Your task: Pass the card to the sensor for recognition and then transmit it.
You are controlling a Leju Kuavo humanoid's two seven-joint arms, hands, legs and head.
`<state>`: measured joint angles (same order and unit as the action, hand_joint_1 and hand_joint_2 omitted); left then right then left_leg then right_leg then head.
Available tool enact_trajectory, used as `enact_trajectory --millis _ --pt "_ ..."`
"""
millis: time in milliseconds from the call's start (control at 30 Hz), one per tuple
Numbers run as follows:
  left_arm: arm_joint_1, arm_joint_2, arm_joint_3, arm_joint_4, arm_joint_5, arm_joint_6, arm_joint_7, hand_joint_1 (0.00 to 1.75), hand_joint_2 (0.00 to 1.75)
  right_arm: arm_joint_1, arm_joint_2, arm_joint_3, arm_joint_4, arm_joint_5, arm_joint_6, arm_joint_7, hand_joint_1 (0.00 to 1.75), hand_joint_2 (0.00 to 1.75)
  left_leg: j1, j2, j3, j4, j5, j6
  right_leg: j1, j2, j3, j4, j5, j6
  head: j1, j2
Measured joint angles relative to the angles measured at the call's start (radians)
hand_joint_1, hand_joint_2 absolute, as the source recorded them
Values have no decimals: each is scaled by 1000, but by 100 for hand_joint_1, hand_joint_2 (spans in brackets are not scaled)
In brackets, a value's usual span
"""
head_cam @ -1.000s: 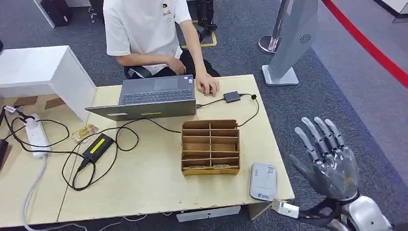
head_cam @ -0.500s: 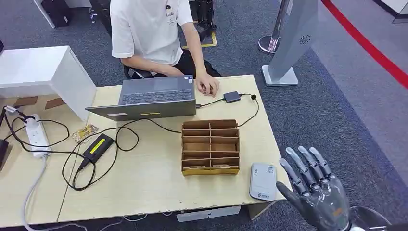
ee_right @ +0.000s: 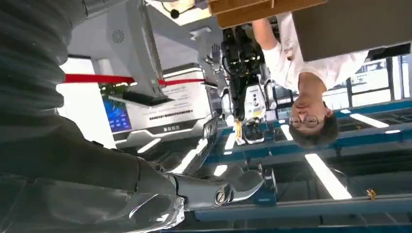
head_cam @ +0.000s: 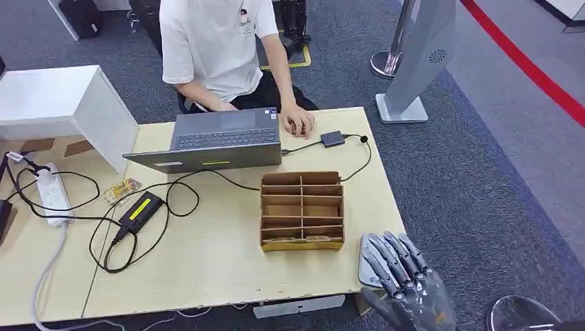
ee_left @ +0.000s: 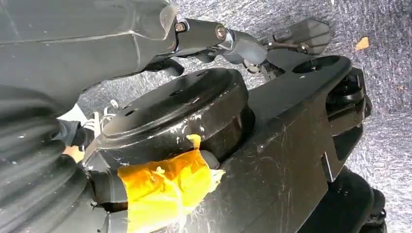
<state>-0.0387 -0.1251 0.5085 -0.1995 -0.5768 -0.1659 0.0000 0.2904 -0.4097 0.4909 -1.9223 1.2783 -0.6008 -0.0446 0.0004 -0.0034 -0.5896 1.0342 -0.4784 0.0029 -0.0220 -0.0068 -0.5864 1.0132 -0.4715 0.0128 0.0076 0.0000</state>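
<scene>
I'm reaching: my right hand (head_cam: pixel 407 289), fingers spread and empty, hovers beside the card reader (head_cam: pixel 377 259); next, grasp a card.

A laptop (head_cam: pixel 219 140) (lid open) sits beside a power strip (head_cam: pixel 52 194).

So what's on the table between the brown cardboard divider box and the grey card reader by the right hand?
Nothing: in the head view, only a narrow strip of bare wooden table separates the brown cardboard divider box from the grey card reader, whose near end the right hand overlaps.
</scene>
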Motion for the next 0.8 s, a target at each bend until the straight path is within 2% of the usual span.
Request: enact_trajectory --millis 267,800 --pt "-1 0 0 0 -31 4 0 0 175 -80 22 77 113 -33 9 0 0 175 0 0 0 0 0 0 0 0 0 0 0 0 0 0" --pt "-3 -1 0 0 -79 13 -3 0 175 -250 182 109 353 -97 74 -68 0 175 0 0 1 0 1 -1 0 0 0 0 0 0 0 0"
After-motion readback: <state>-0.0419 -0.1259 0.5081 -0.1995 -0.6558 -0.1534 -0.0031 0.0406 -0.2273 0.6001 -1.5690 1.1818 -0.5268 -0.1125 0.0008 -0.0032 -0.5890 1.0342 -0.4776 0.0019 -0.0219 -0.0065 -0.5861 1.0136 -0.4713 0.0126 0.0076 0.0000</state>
